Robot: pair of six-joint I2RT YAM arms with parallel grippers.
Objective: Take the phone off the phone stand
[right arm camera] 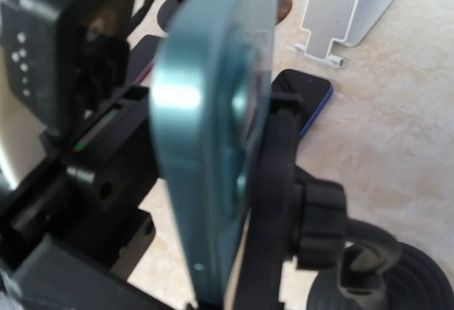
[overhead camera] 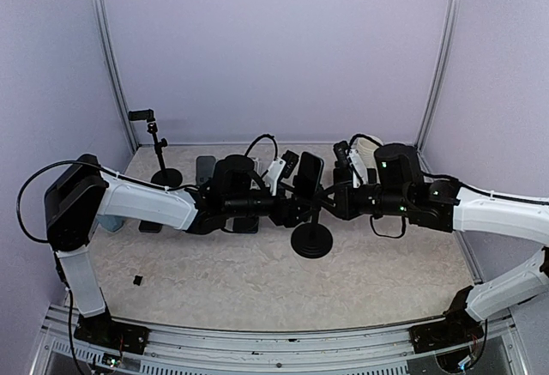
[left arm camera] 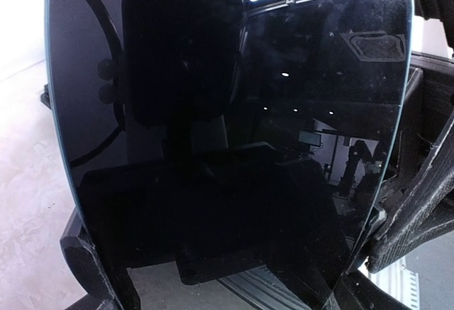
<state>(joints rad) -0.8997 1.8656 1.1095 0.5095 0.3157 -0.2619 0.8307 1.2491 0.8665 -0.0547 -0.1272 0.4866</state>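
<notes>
The phone stands upright in the black phone stand at the table's middle. Its dark glossy screen fills the left wrist view. My left gripper comes in from the left and is shut on the phone, with one finger at the left edge and the other at the right edge. In the right wrist view the phone's teal side leans against the stand's black clamp. My right gripper meets the stand's clamp from the right and appears shut on it; its own fingers barely show.
A thin black tripod stand rises at the back left. A dark phone lies flat beside a white stand behind the work spot. Another flat phone and a small black piece lie on the left.
</notes>
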